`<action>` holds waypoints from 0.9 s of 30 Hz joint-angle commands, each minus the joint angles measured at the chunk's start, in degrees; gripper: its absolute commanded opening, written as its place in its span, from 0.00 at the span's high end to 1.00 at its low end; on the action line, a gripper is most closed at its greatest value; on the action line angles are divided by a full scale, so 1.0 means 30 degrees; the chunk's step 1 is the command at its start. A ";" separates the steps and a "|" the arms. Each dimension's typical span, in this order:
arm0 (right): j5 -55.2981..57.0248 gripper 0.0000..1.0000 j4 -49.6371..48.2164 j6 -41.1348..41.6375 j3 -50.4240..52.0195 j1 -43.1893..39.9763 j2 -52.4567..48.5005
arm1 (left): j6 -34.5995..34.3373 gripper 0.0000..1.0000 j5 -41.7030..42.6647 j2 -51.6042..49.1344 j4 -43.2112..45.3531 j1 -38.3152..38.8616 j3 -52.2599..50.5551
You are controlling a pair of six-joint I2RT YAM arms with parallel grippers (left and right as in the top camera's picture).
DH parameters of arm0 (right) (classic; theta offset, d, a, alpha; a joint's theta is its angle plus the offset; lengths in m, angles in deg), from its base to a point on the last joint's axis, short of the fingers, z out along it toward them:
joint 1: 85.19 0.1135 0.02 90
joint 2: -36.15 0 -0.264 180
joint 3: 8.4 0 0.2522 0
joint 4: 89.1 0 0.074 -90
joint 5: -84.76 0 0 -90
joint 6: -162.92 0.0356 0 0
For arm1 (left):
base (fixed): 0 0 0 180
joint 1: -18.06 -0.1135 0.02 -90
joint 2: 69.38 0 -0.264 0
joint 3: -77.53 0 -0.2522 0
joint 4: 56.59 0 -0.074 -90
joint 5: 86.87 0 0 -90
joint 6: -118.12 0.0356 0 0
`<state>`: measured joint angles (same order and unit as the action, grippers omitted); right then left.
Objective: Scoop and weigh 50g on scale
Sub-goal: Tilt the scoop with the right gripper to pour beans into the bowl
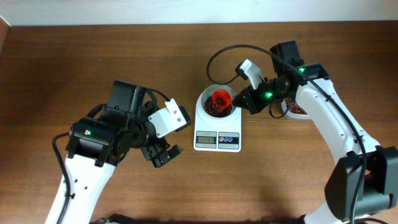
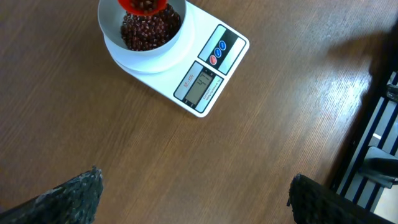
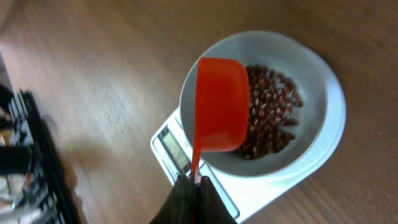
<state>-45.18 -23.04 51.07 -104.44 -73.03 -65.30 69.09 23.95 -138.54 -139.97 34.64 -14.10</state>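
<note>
The right end effector [image 1: 241, 101] is closed on the red scoop [image 1: 221, 98] over the scale [image 1: 216, 140] in the middle of the desk [image 1: 62, 62], the left end effector [image 1: 163, 153] stands open, apart; I would tip slowly, few beans [image 3: 273, 118] at a time (the display I cannot read).

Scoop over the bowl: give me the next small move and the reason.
Probably tip the scoop a little further, slowly, so beans trickle into the bowl. The right claw is shut on its handle above the bowl, the left wrist view shows beans in the scoop, and the display on the scale is too small to read, so a gentle pour seems safest.
</note>
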 commanded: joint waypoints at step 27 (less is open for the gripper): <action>0.3118 0.96 -0.0656 0.1158 -0.0437 0.0211 0.0379 | 0.0168 0.01 0.0270 -0.0015 -0.0022 -0.0080 0.0291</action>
<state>-36.26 -25.77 54.31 -104.79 -72.77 -65.30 69.09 23.95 -138.54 -140.02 34.64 -14.10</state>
